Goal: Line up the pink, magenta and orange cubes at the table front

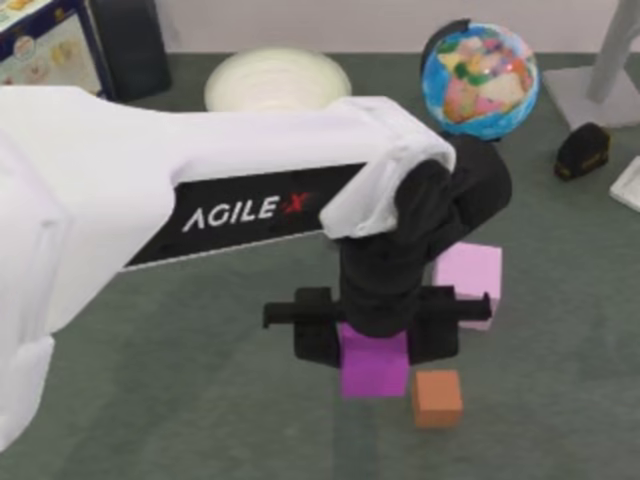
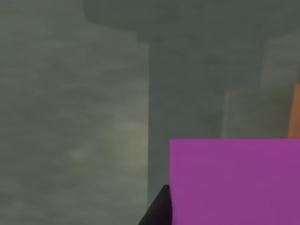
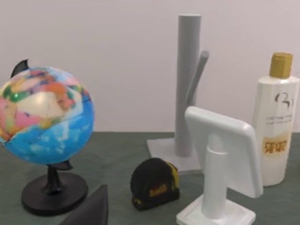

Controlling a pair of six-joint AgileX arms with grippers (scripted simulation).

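My left gripper (image 1: 375, 345) hangs over the table front, shut on the magenta cube (image 1: 375, 372). In the left wrist view one black fingertip (image 2: 157, 211) presses the side of the magenta cube (image 2: 234, 183), which looks lifted off the green-grey tabletop (image 1: 200, 400). The small orange cube (image 1: 437, 397) sits just right of it, nearer the front edge, and shows as a sliver (image 2: 295, 112) in the wrist view. Behind them to the right lies the pale pink cube (image 1: 470, 270), partly under the arm. The right arm is outside the top view; only one dark fingertip (image 3: 96, 206) of it shows.
Along the back stand a globe (image 1: 478, 78), a white bowl (image 1: 277, 80), a black tape measure (image 1: 583, 150) and a grey pole stand (image 1: 600, 80). A printed box (image 1: 45, 45) sits at the back left. The right wrist view adds a white stand (image 3: 225, 159) and bottle (image 3: 276, 136).
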